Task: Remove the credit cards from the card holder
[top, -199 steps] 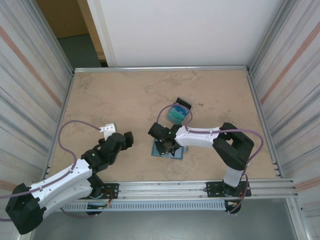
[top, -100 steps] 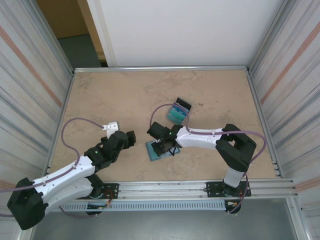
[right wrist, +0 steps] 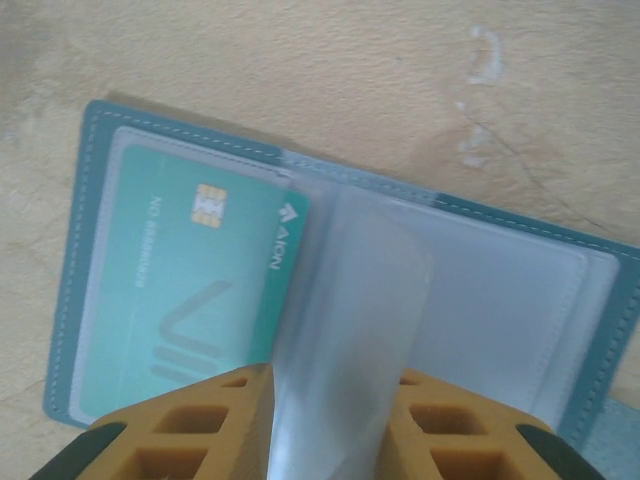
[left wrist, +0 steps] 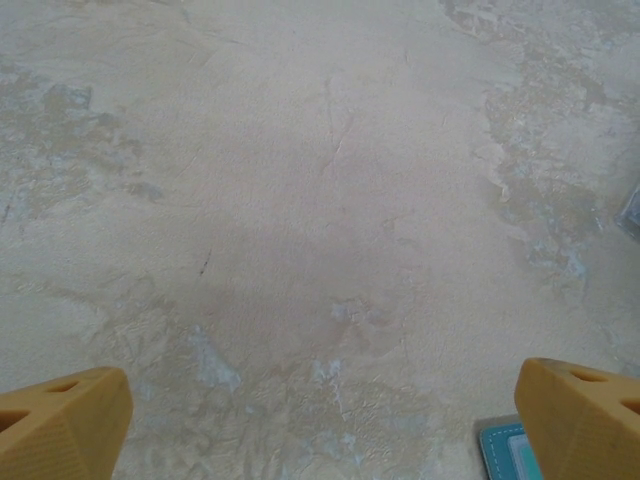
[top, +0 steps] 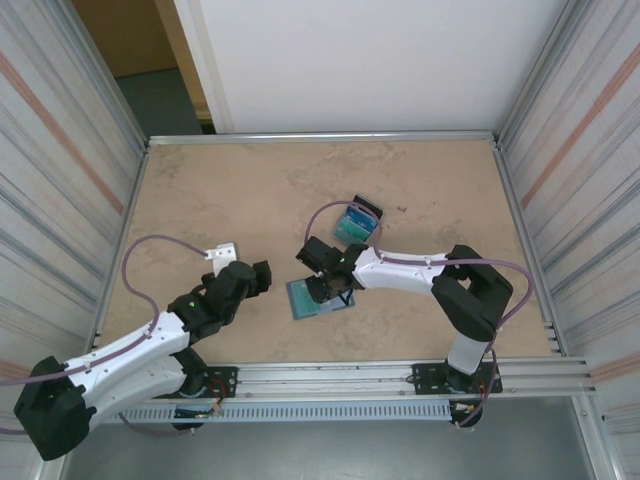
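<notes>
holder open flat, 1 teal card in its pocket, to be extracted.
right gripper straddles clear sleeve, grip unclear; left gripper spread, empty; next, probably pinch the card's edge.

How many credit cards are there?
4. A teal card is in a sleeve of the open card holder; another teal card, a blue card and a black card are stacked on the table beyond it. Others may be hidden.

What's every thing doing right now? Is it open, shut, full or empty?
card holder, open, lying flat on the table.
teal card, tucked inside one card holder pocket.
right gripper, low over the card holder; grip unclear.
clear sleeve, standing up between the right gripper's fingers.
loose cards, out, piled beyond the card holder.
left gripper, open, empty.
</notes>
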Controlling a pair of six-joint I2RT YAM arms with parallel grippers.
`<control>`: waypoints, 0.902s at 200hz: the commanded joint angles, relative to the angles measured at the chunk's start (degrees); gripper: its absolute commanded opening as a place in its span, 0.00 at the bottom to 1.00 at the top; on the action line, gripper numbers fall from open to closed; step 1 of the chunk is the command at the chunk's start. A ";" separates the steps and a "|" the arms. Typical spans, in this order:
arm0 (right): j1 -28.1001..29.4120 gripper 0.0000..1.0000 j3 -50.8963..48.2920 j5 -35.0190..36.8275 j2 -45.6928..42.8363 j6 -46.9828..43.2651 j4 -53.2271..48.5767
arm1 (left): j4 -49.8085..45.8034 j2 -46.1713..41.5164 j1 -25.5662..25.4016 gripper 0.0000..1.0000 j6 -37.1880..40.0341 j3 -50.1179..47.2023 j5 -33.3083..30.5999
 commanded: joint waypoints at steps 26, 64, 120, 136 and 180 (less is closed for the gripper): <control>-1.68 0.32 -1.91 4.43 -2.78 3.89 -2.97 | -1.33 1.53 -0.29 0.99 2.33 3.33 -0.02; -3.84 0.32 -4.21 5.11 -4.15 6.17 -3.21 | -2.58 4.64 -0.29 0.99 3.64 5.45 1.89; -5.46 0.25 -6.66 5.29 -5.80 7.77 -3.03 | -2.65 9.53 -0.29 0.99 5.46 7.52 6.09; -5.52 0.23 -6.84 5.22 -7.03 8.02 -3.05 | -3.10 10.89 -0.29 0.99 6.70 8.19 7.87; -7.01 0.21 -7.51 3.00 -11.31 9.28 -2.82 | -4.31 14.88 -2.47 0.99 9.37 9.49 10.61</control>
